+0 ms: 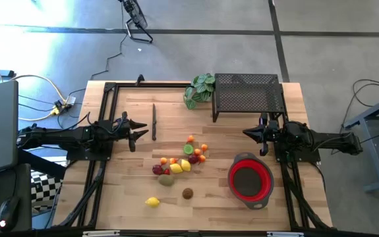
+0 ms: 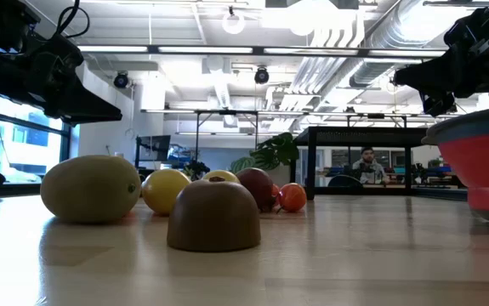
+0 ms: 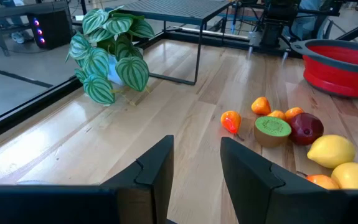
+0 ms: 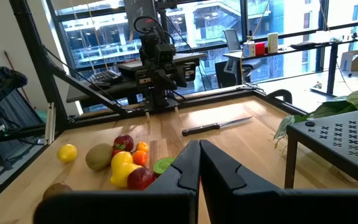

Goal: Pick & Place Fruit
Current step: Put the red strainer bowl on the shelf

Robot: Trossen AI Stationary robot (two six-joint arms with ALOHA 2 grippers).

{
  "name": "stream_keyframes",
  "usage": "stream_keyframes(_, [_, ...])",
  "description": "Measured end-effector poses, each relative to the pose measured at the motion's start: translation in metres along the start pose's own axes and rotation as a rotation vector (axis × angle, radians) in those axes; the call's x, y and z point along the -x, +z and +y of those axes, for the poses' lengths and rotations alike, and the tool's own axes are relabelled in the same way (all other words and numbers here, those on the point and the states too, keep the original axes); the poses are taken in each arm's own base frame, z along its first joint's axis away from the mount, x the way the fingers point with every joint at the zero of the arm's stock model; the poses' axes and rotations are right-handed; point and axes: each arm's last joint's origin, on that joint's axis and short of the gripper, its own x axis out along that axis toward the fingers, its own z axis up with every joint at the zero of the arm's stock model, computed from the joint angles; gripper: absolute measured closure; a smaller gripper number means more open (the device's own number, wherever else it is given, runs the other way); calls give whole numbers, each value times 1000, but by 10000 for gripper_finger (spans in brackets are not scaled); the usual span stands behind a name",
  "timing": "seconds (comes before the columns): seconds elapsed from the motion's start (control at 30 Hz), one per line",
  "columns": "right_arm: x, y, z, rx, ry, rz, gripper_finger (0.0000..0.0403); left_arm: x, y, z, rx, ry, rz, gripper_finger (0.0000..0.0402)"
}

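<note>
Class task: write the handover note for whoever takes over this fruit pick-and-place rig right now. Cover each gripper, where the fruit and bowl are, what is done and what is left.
Left gripper: open, empty, above the table's left side, near the knife.
Right gripper: shut, empty, above the table beside the red bowl, in front of the black mesh rack.
Fruit: a cluster lies mid-table, left of the bowl; a brown fruit and a lemon sit apart, nearer the front edge.
Done: nothing visible; no fruit shows in the bowl.
Left: every fruit is yet to be picked, presumably for the bowl.
</note>
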Motion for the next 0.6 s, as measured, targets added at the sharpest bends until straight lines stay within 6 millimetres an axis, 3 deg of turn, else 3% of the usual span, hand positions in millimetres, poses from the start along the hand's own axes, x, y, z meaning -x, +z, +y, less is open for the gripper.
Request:
stream_keyframes(0.17, [0,0,0,-18,6,1,400,0,0,0,0,0,-1,274])
stream_keyframes(0.4, [0,-1,1,-228,51,18,400,0,0,0,0,0,0,274])
stream_keyframes(0.6, [0,0,2,-236,51,17,400,0,0,0,0,0,0,274])
